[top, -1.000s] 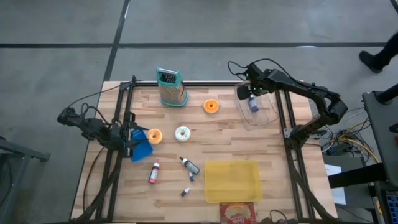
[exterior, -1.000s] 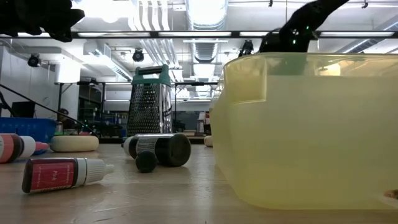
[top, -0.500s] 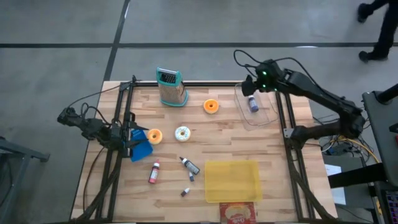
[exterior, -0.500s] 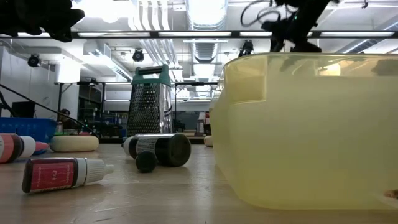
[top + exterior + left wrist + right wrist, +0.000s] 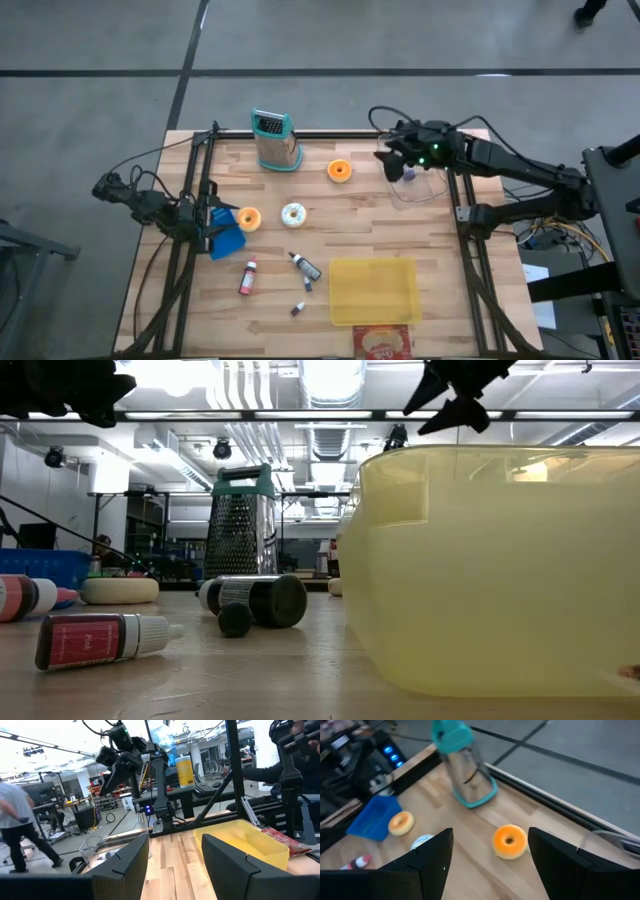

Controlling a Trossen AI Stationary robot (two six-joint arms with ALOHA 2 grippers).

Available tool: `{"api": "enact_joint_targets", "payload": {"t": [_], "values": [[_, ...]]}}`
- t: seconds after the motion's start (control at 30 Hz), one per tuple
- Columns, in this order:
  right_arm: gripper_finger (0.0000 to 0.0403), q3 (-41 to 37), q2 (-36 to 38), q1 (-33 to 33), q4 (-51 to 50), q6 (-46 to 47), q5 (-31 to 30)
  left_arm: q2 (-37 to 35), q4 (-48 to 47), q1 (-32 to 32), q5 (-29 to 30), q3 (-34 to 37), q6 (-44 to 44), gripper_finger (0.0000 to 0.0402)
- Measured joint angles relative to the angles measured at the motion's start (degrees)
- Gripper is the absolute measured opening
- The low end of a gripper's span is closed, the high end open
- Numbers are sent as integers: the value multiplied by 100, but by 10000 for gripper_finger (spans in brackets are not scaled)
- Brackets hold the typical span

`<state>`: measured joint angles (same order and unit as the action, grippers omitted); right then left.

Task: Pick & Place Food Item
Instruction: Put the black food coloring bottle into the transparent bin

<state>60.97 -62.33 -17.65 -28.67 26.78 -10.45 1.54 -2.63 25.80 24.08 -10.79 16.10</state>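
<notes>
While my right end effector (image 5: pixel 392 163) is hanging wide open and empty, the orange ring donut (image 5: pixel 340 171) is lying flat beside the grater (image 5: pixel 275 141).

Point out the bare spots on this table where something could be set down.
Bare wood lies between the orange donut and the yellow bin, and in the near-left corner beside the red bottle. It is crowded around the black bottle and the blue tray.

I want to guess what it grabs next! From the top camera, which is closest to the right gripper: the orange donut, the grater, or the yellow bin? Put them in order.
From the right gripper, jaws open, near the table's far right:
1. Orange donut, just to its left.
2. Grater, farther left by the far edge.
3. Yellow bin, toward the near edge.
</notes>
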Motion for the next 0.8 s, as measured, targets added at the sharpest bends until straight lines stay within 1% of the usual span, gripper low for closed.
{"api": "enact_joint_targets", "payload": {"t": [0.23, 0.43, 0.57, 0.7, 0.8], "values": [[252, -301, -368, 464, 644, -149, -2, 0, -1, 1, 0, 0, -1, 188], [255, -400, -870, 700, 812, -131, -3, 0, 0, 2, 0, 0, 0, 188], [251, -400, -1355, 807, 855, -128, -4, 0, -2, 2, 0, 0, 0, 188], [246, -403, -2010, 923, 1477, -153, 43, 0, 0, 1, 0, 0, 0, 188], [241, -405, -2431, 1006, 2186, -371, 402, 0, 0, 2, 0, 0, -1, 188]]}}
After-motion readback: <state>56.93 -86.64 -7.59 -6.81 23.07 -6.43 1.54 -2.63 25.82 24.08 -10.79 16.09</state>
